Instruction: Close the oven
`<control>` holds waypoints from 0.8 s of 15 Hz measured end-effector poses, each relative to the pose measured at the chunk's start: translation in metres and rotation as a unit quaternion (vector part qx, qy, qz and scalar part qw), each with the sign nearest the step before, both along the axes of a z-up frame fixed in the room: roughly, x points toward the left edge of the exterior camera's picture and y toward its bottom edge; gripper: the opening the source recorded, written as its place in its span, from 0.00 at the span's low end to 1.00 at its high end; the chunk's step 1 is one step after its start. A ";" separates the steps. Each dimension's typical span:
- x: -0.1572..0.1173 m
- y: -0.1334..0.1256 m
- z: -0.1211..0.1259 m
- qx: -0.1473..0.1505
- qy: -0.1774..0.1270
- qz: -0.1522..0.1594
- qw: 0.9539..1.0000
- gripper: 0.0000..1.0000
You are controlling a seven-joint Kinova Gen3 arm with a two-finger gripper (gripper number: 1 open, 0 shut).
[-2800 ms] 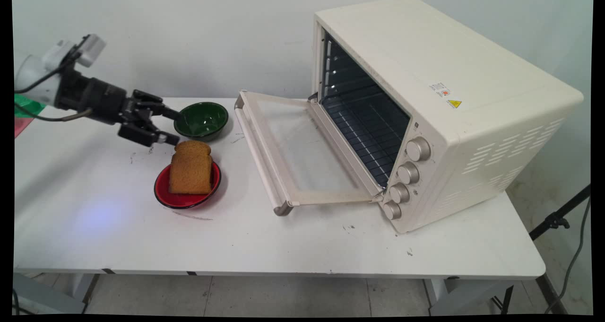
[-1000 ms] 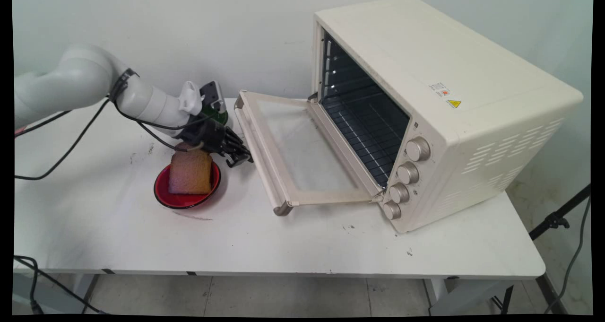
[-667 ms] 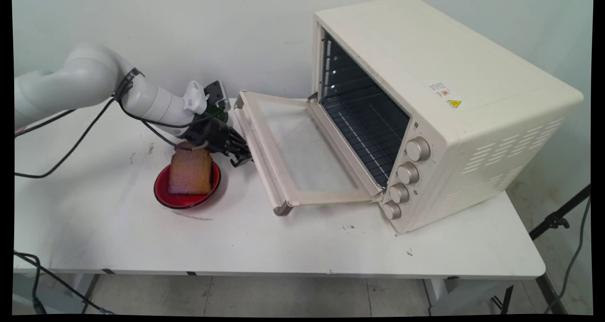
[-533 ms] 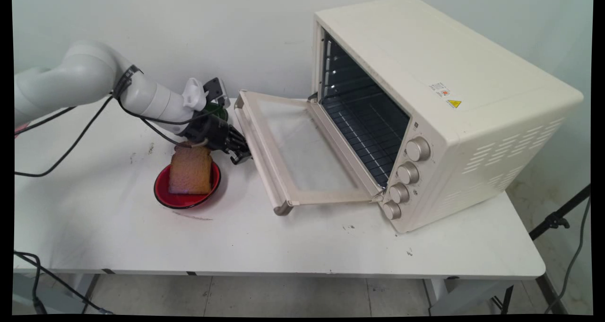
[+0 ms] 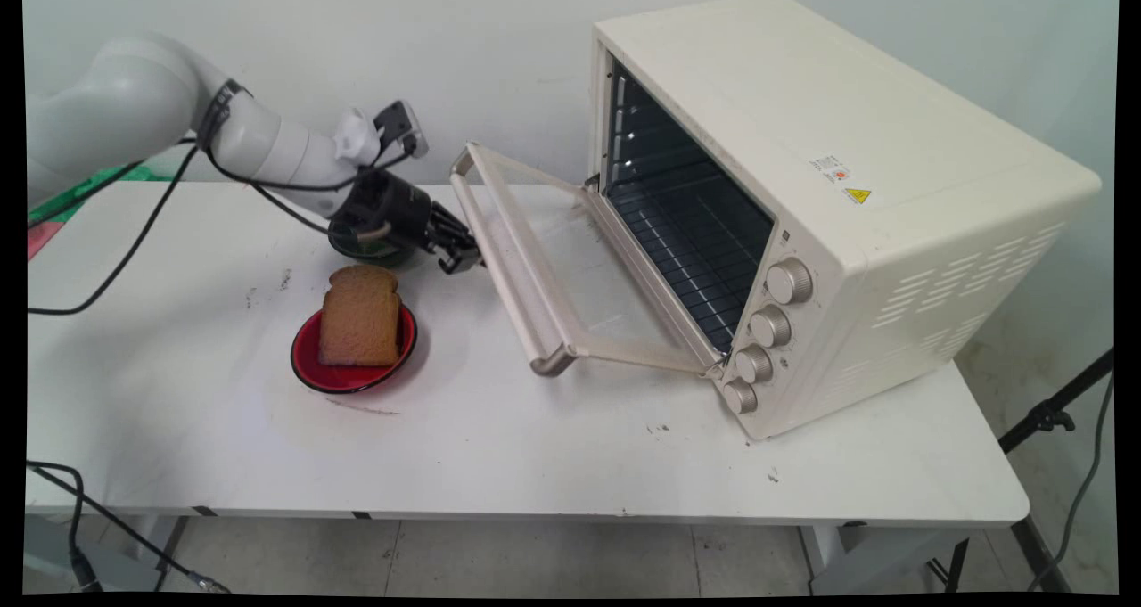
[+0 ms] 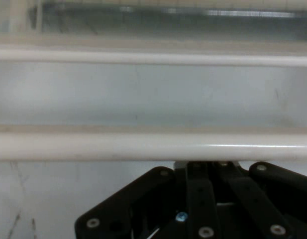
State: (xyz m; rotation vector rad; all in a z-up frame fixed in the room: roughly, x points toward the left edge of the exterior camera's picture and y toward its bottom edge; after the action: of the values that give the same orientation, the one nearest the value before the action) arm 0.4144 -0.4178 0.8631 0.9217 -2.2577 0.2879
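The cream toaster oven stands at the right with its glass door partly raised, tilted up off the table. My gripper presses against the underside of the door's handle bar from the left. In the hand view the pale handle bar runs straight across just above my gripper, whose fingers stand together with nothing between them. The oven's dark rack interior is open to view.
A slice of brown bread stands on a red plate just in front of my wrist. A green bowl is mostly hidden behind the hand. Black cables hang from the arm over the white table.
The oven door, lying flat before, has swung upward by its handle. My gripper has risen and moved slightly toward the oven with it, uncovering the bread's top.
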 end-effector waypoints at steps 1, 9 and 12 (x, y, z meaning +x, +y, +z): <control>-0.001 -0.002 0.006 -0.002 0.005 0.002 1.000 0.00; -0.018 -0.024 0.053 -0.032 0.050 0.003 0.998 0.00; -0.022 -0.030 0.067 -0.043 0.062 -0.001 0.997 0.00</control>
State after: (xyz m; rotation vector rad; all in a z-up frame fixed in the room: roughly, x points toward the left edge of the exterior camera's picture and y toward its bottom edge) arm 0.3922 -0.4481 0.9298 0.8685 -2.1156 0.3162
